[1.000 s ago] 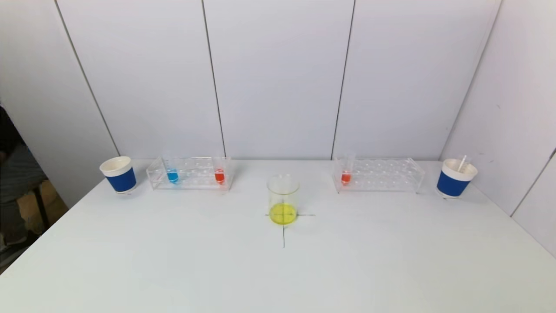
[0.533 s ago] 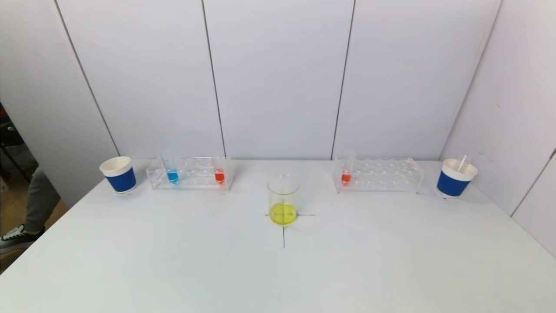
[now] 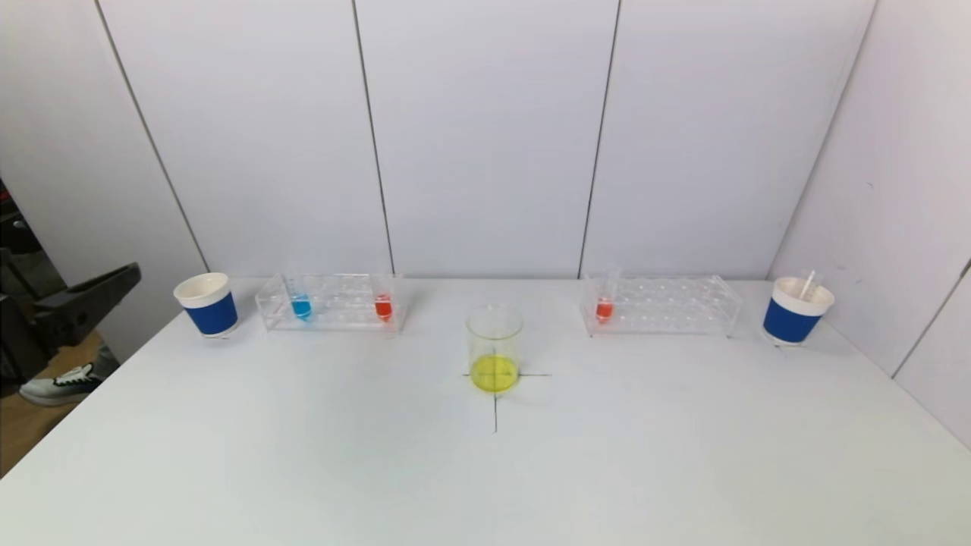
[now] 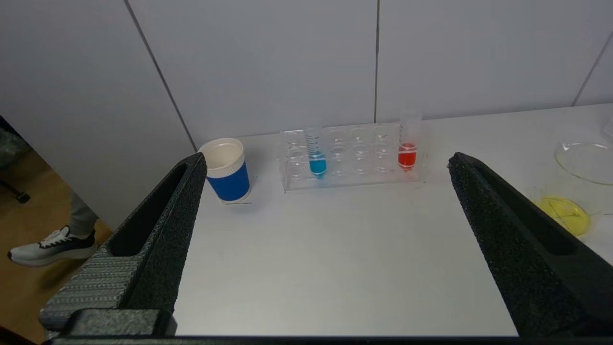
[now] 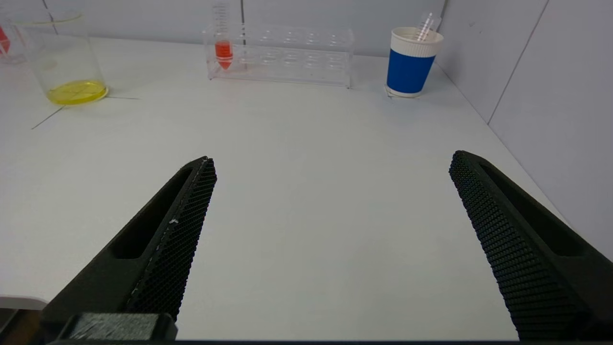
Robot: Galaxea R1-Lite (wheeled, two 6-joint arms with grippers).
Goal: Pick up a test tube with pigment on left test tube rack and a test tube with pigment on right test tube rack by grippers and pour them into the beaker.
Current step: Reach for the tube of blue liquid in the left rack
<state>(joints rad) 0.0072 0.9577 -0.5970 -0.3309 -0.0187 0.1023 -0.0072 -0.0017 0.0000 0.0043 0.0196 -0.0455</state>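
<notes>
The left clear rack point(image 3: 334, 312) holds a tube of blue pigment point(image 3: 301, 305) and a tube of red pigment point(image 3: 383, 306). The right clear rack point(image 3: 671, 307) holds one tube of red pigment point(image 3: 604, 308). The glass beaker point(image 3: 494, 347) with yellow liquid stands on a cross mark at the table's middle. My left gripper point(image 4: 327, 160) is open and empty, above the table's near left part, well short of the left rack point(image 4: 352, 158); one of its fingers point(image 3: 95, 290) shows in the head view. My right gripper point(image 5: 331, 158) is open and empty above the table's near right part, far from the right rack point(image 5: 282, 55).
A blue and white paper cup point(image 3: 207, 305) stands left of the left rack. Another cup point(image 3: 795, 311), with an empty tube in it, stands right of the right rack. White wall panels close the back and right. A person's shoe point(image 3: 57, 383) is on the floor at left.
My left gripper has come into the head view at the left edge. The person beside the table has moved. Nothing on the table has moved.
</notes>
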